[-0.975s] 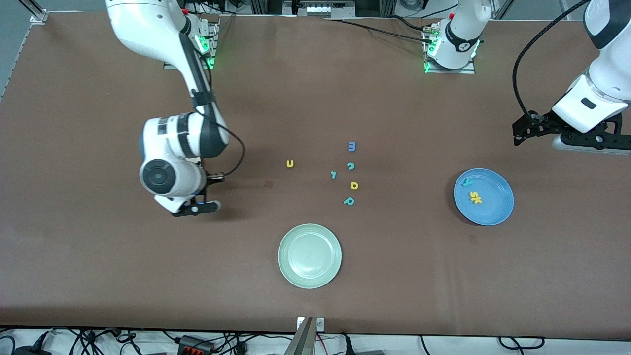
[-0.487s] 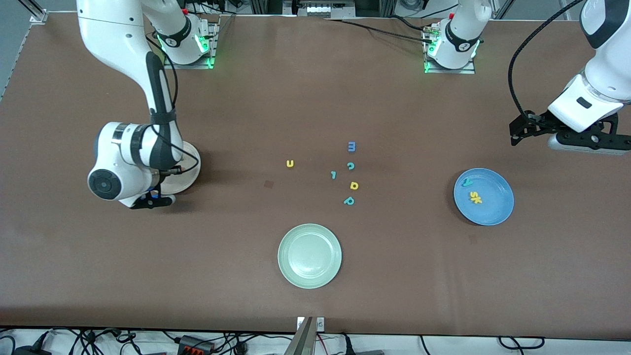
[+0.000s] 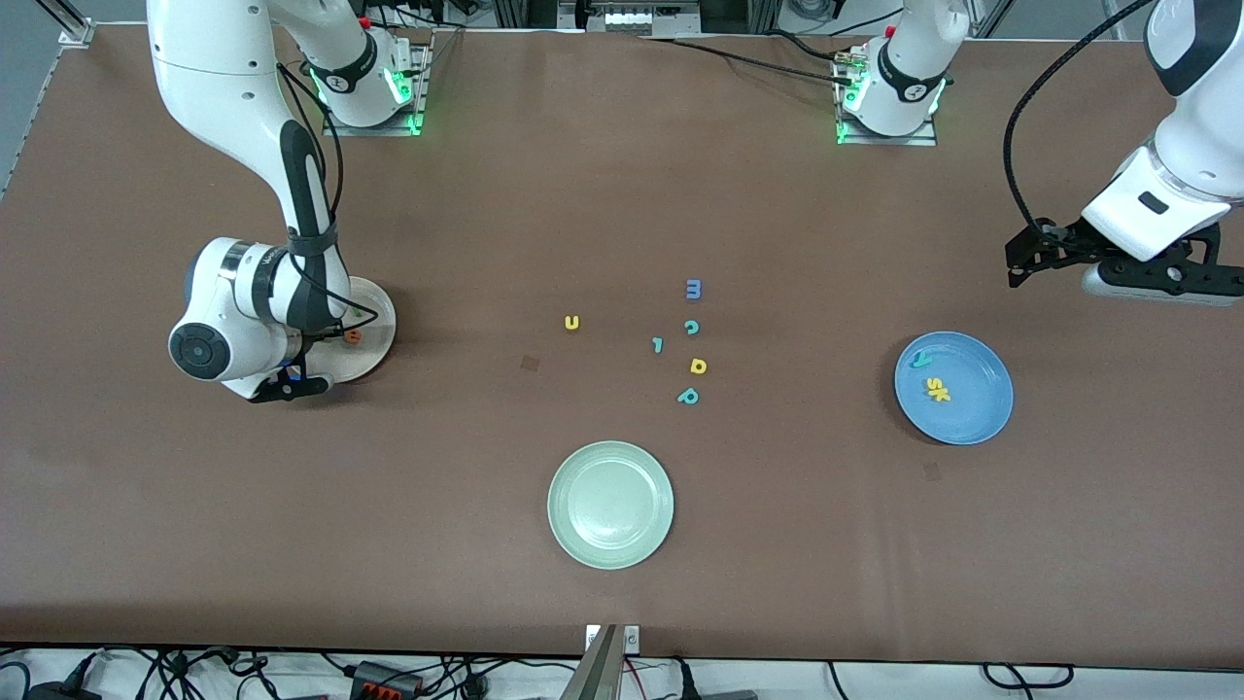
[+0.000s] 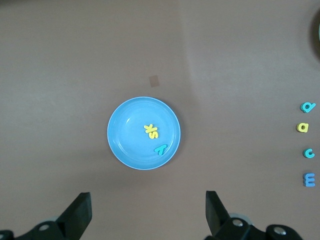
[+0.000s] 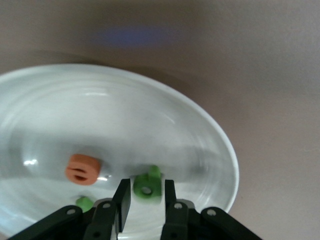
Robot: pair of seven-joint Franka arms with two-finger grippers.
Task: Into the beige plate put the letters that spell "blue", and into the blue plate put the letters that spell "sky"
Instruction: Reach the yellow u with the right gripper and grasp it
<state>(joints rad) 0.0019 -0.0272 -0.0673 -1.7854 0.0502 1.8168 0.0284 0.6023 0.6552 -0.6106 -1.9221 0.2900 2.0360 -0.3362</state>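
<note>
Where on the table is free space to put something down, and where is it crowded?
Bare cloth lies between the beige plate and the yellow u, and between the green plate and the blue plate. It is crowded among the loose letters above the green plate.

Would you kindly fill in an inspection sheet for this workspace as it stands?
Surface: brown table, marks small square patches.
Job's things: beige plate holds orange e, green b; yellow u on table; blue plate holds s, k, y.
Clutter: pale green plate; loose letters.
Grippers: right gripper over beige plate, slightly parted; left gripper open, waiting.
Cables: black cable on left arm.
Surroundings: wires along table edge.
</note>
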